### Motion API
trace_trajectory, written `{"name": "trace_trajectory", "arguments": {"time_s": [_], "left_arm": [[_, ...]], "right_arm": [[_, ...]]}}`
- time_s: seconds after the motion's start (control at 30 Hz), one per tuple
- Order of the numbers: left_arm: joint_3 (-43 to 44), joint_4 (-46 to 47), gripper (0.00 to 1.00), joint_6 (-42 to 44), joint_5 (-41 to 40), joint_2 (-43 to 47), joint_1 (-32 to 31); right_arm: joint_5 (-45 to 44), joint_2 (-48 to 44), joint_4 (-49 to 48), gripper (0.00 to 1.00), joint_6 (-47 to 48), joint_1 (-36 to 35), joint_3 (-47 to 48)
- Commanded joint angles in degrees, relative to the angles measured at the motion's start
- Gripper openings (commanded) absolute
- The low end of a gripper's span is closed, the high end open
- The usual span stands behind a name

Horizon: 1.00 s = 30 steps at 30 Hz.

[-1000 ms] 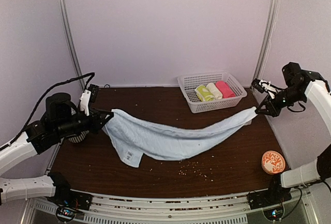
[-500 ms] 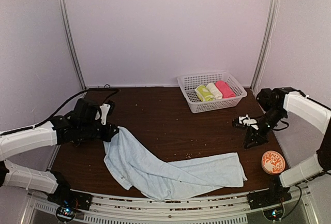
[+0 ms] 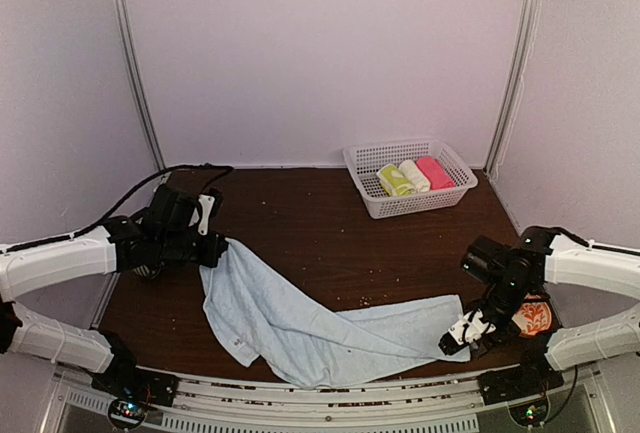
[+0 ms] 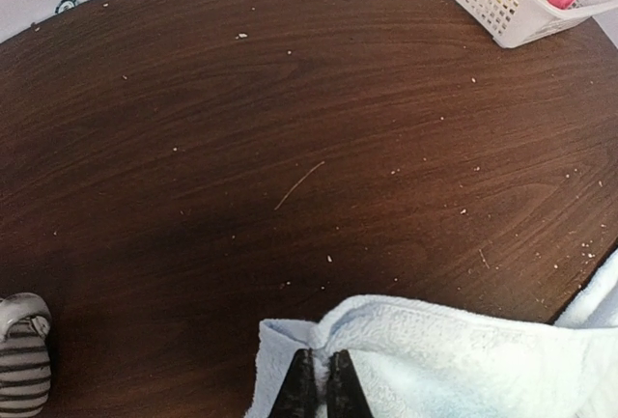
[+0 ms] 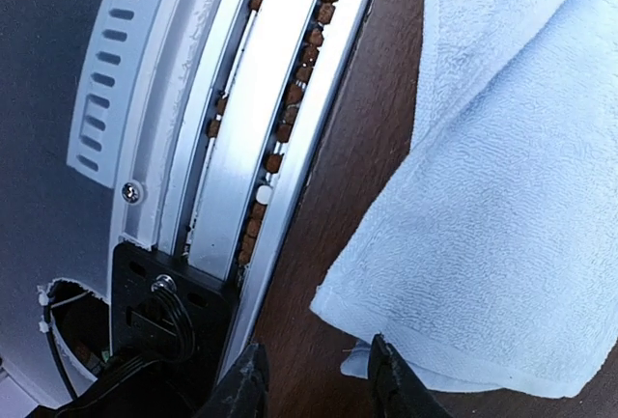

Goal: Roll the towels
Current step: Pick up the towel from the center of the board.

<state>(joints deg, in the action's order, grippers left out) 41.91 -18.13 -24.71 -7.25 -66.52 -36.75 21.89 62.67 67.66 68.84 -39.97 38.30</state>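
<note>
The pale blue towel [image 3: 330, 328] lies crumpled and stretched across the front of the table. My left gripper [image 3: 222, 246] is shut on its far left corner [image 4: 290, 346], with the fingertips [image 4: 321, 379] pinching a fold of cloth. My right gripper [image 3: 462, 338] is open at the towel's near right corner [image 5: 512, 196], low by the table's front edge. Its jaws [image 5: 319, 379] stand apart beside the corner with nothing between them. The yellow-green and white towel [image 3: 393, 181] lies rolled in the basket.
A white basket [image 3: 375, 158] at the back right also holds a cream roll [image 3: 414, 175] and a pink roll [image 3: 434, 171]. An orange-patterned cup [image 3: 535, 313] stands behind my right arm. A striped object [image 4: 21, 360] lies by my left gripper. The metal front rail [image 5: 261, 99] is close to my right gripper.
The towel, held stretched in the air a second ago, now lies on the table. My right gripper let go and moved down to the towel's near right corner. My left gripper kept its hold.
</note>
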Motion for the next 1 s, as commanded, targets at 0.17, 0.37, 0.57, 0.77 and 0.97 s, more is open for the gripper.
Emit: {"name": "trace_trajectory", "arguments": {"time_s": [0.17,0.37,0.57,0.77,0.97], "left_arm": [[2.68,0.11,0.0,-0.79,-1.82,-2.3,0.01],[3.18,0.07,0.0,-0.27,-2.06,-3.0,0.04],[2.92,0.03,0.0,-0.16,-2.5,-2.91,0.01],[2.91,-0.41,0.0,-0.19,-2.92,-2.56,0.03],[2.91,-0.33,0.0,-0.25,-3.02,-2.73,0.02]], "right_arm": [[-11.68,-0.24,-10.5,0.38,-0.89,-7.7,-4.8],[-13.78,1.73,-12.55,0.42,-0.39,-10.69,-6.54],[-14.83,3.34,-15.19,0.49,-0.77,-12.81,-7.79],[-14.48,4.02,-18.51,0.44,-2.82,-14.27,-9.09],[-12.34,3.9,-19.85,0.1,-6.41,-14.32,-7.25]]}}
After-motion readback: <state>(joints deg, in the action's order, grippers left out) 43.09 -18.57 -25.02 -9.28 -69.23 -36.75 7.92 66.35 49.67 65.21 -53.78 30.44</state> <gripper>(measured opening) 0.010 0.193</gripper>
